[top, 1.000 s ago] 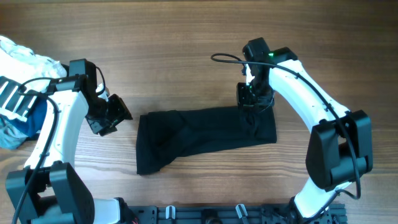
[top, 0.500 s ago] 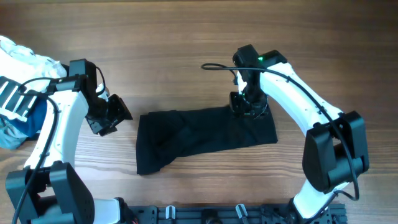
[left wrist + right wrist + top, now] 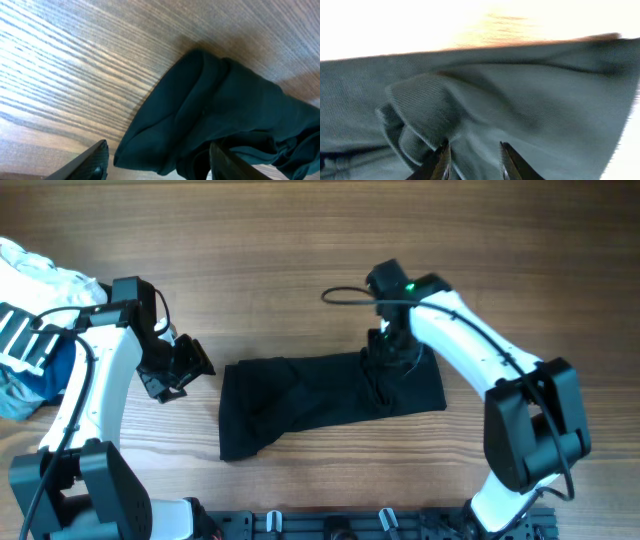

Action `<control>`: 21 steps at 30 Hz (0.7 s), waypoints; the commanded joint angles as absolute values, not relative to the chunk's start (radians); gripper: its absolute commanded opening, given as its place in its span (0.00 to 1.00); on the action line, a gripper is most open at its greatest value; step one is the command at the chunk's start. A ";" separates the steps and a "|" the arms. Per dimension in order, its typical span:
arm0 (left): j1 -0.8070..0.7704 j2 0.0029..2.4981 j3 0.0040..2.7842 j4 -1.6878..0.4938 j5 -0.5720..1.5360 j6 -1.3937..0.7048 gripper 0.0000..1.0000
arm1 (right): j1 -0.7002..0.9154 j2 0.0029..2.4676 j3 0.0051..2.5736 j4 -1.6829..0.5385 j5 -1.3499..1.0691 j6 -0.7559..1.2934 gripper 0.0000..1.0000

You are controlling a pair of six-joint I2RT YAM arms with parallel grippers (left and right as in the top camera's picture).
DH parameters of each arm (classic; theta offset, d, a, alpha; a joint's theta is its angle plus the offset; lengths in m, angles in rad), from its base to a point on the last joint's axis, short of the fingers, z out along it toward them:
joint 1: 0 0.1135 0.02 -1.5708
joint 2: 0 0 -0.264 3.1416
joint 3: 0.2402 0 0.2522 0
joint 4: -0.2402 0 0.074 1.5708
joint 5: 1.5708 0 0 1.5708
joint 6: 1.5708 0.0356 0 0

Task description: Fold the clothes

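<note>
The clothes, a black T-shirt [image 3: 320, 400], lie folded into a long band across the middle of the wooden table [image 3: 250, 250]. My left gripper [image 3: 198, 366] stands open just left of the band's left end. In the left wrist view that rounded end [image 3: 210, 100] reaches between the two fingers of the left gripper [image 3: 159, 150] without being pinched. My right gripper [image 3: 380, 375] points down onto the band's right half. In the right wrist view the right gripper [image 3: 472, 149] has its tips apart over a bunched fold of the T-shirt [image 3: 420, 115].
A white garment with black stripes [image 3: 30, 310] lies at the far left edge on top of a blue garment [image 3: 25, 385], behind my left arm. A black rail with clips [image 3: 380, 525] runs along the front edge.
My right gripper has moved left and toward the front, from the band's top right edge onto its fabric, and its jaws have come apart. My left gripper stays in place, slightly wider.
</note>
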State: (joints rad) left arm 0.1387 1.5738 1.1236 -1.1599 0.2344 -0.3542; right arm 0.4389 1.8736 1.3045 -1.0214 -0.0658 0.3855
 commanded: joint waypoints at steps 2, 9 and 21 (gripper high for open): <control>0.139 1.557 1.137 -1.182 0.247 -0.345 0.66 | 0.512 1.862 1.201 -0.894 -0.174 0.424 0.33; 0.138 1.558 1.115 -1.196 0.352 -0.247 0.70 | 0.524 1.823 1.263 -0.938 -0.175 0.382 0.35; 0.001 1.560 0.835 -0.926 0.393 -0.248 0.83 | 0.470 1.621 1.343 -1.073 -0.083 0.393 0.65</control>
